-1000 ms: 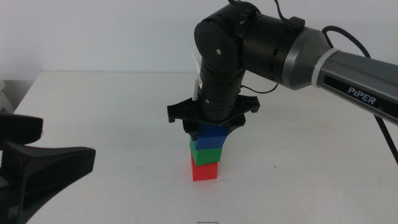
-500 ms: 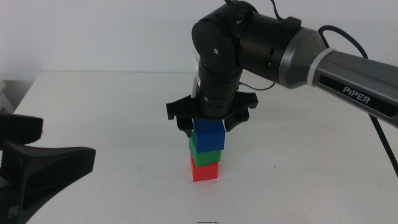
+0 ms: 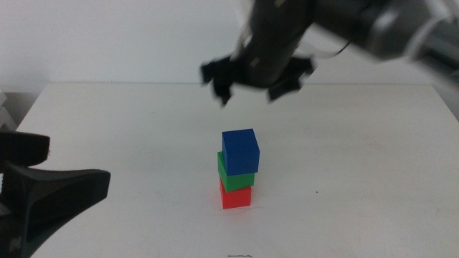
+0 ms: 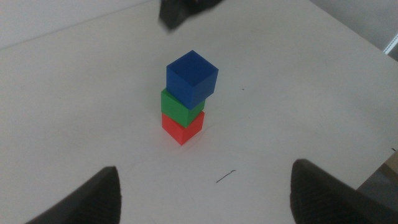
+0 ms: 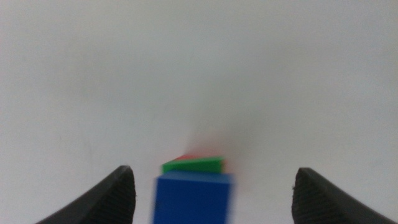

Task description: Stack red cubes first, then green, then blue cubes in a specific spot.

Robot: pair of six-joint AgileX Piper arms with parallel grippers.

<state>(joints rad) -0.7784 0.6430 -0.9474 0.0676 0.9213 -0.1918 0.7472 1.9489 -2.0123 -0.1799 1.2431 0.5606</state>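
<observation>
White smooth table (image 3: 107, 122) is holding three blocky cubes: red cube (image 3: 237, 196), green cube (image 3: 237, 177), blue cube (image 3: 241, 150) topmost. At twelve o'clock above, right gripper (image 3: 257, 77) is hanging wide open, empty. Left gripper (image 4: 202, 186) is open at nine o'clock.

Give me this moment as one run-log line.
stack: red cube bottom, green cube middle, blue cube top, skewed | right gripper open above stack, empty | left gripper open, waiting

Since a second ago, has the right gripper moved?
Yes. The right gripper rose off the small blue plastic cube, now open and well above the stack.
</observation>
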